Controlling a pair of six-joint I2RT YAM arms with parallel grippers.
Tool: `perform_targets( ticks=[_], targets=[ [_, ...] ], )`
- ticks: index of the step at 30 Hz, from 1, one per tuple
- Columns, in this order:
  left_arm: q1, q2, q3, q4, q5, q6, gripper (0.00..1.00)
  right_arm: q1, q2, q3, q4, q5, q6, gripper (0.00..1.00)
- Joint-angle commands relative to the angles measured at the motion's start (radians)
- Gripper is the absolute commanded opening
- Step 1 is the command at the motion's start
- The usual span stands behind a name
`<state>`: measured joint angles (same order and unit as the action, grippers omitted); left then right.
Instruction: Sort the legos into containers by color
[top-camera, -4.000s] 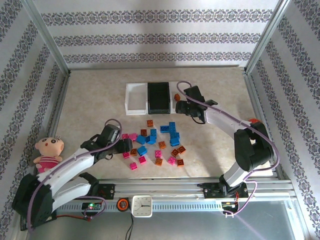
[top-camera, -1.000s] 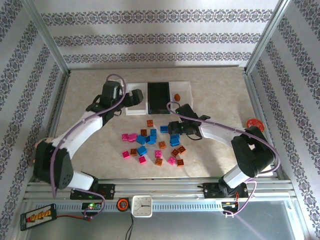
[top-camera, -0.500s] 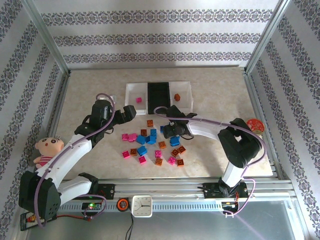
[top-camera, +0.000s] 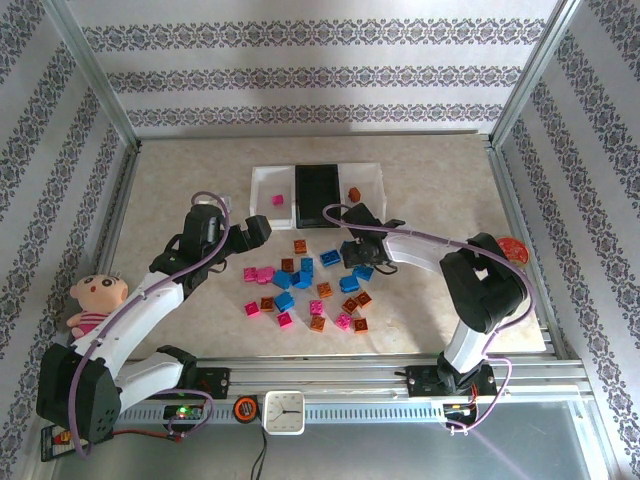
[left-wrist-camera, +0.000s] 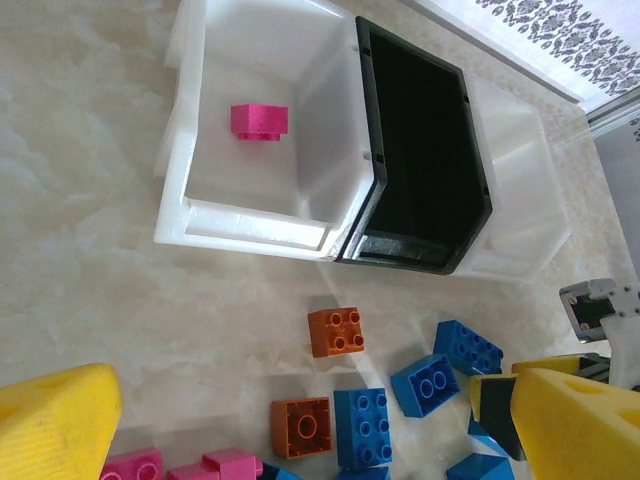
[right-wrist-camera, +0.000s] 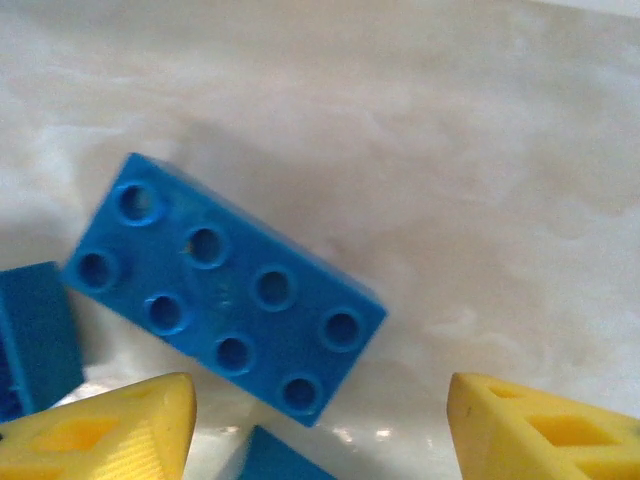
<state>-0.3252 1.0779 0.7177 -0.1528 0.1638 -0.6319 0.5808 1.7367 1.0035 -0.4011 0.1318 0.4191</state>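
Where the right gripper hovers, long blue lego, studs up, lying diagonally

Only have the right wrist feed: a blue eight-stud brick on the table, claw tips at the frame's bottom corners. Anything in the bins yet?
Observer: One pink brick lies in the left white bin.
Operator: Right bin?
Observer: An orange brick sits in the right white bin, near its left wall.
Operator: Left claw?
Observer: The left claw is open and empty, hovering between the bins and the loose bricks.
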Motion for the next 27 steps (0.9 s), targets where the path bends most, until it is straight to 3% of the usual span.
perform_targets(
  ticks=[1, 13, 17, 22, 27],
  targets=[
    [0.004, -0.016, -0.014, -0.012, -0.013, -0.011, 1.0, 0.014, 0.017, 0.039, 0.025, -0.04, -0.007, 0.67],
    [0.005, -0.016, -0.025, -0.022, -0.013, -0.008, 1.0, 0.001, 0.123, 0.143, -0.022, 0.059, -0.089, 0.65],
    [0.005, -0.02, -0.029, -0.026, -0.012, -0.006, 1.0, -0.015, 0.069, 0.106, -0.008, -0.017, -0.091, 0.66],
    [0.006, -0.019, -0.036, -0.022, -0.012, -0.003, 1.0, -0.003, 0.002, 0.049, -0.032, -0.034, -0.086, 0.73],
    [0.005, -0.01, -0.043, -0.014, -0.005, -0.009, 1.0, 0.04, -0.038, -0.012, -0.039, -0.024, -0.078, 0.72]
  ],
)
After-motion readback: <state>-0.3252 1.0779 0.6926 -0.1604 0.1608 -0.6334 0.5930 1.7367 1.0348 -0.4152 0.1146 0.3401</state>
